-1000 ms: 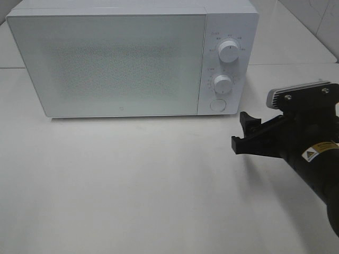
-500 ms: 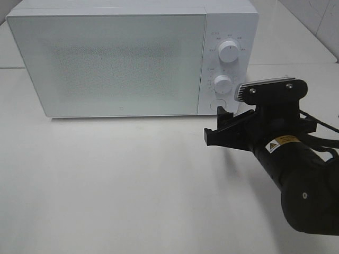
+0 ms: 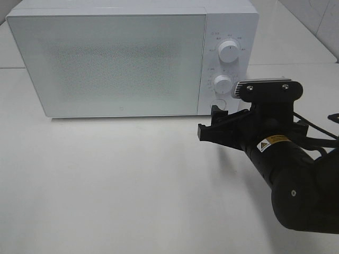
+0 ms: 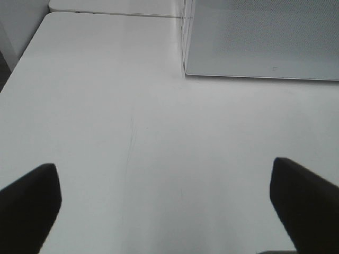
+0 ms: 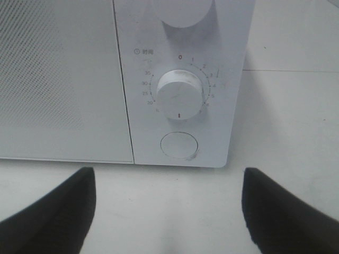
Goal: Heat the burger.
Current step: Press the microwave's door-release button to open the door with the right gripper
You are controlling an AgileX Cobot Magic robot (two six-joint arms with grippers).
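**A:** The burger is not seen in any of the views. Can its place be told?

**B:** No, it cannot be told. The microwave (image 3: 106,63) is shut, and nothing is made out through its dotted front.

**A:** How is the right gripper (image 3: 208,121) held?

**B:** Its fingers (image 5: 47,211) are spread apart, and nothing is held between them. It is placed just in front of the control panel (image 3: 250,32), near the round button (image 5: 179,145) under the timer knob (image 5: 180,94). The button is not touched.

**A:** And the left gripper (image 4: 167,211)?

**B:** It is opened wide also, and nothing is gripped. It is held over the white table (image 4: 106,79), apart from the corner of the microwave.
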